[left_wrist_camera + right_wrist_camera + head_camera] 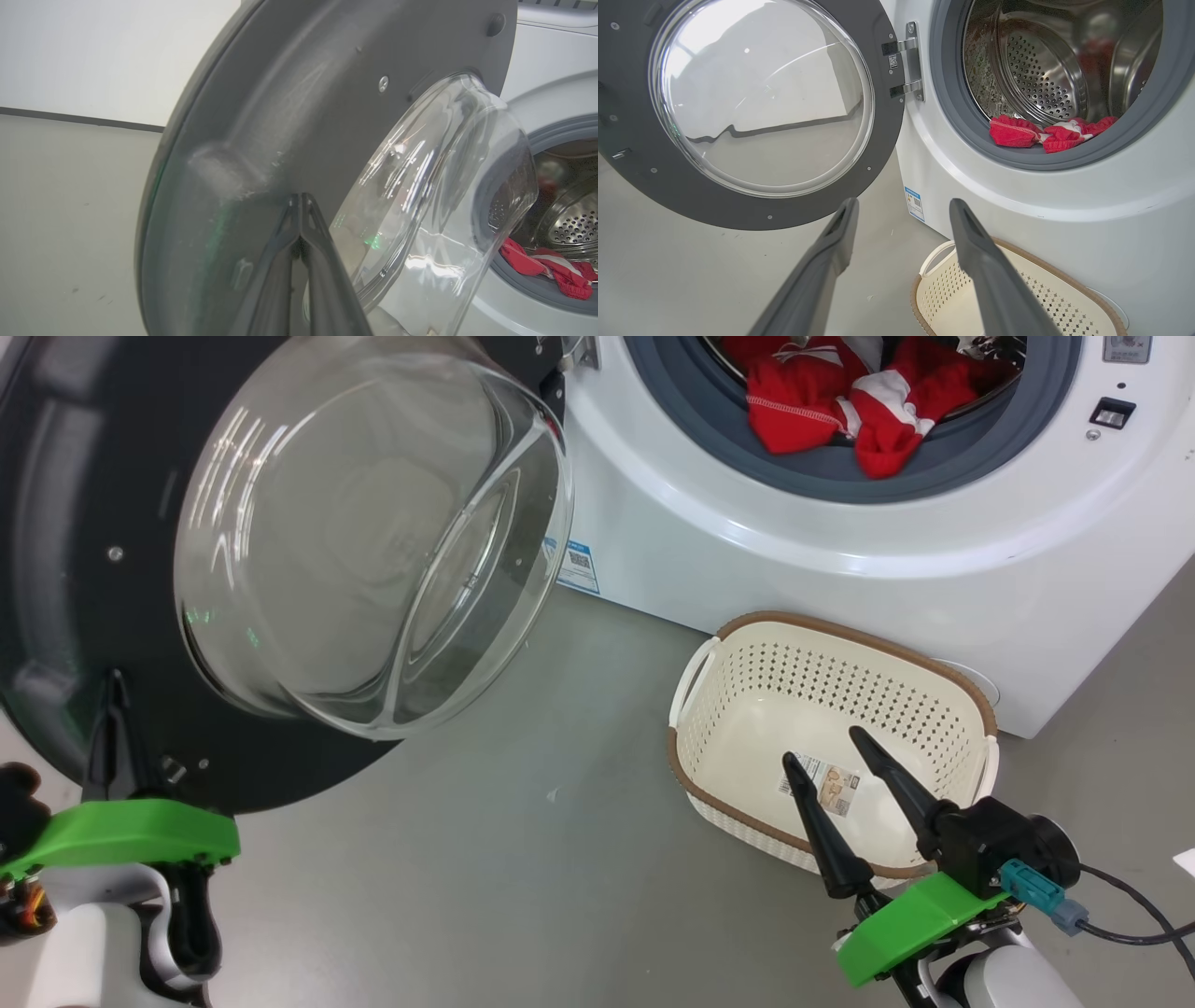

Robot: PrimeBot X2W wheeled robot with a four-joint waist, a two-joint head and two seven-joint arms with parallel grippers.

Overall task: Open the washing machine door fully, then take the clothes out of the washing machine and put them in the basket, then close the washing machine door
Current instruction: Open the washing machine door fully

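The washing machine door (75, 551) is seen swung wide open, with the left hand (301, 200) closed, empty, its tips at the dark rim. The right hand (822, 747) is held spread, empty, above the basket (840, 630) on the floor. The clothes (840, 406) are seen lying in the mouth of the washing machine (747, 551).

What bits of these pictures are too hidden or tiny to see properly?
- Clothes: head view's top edge cuts the pile, so their number is unclear.
- Sticker in the basket: head view, too small to read; right claw crosses it.
- Left claw: left wrist view can't show whether its shut tips touch the washing machine door.
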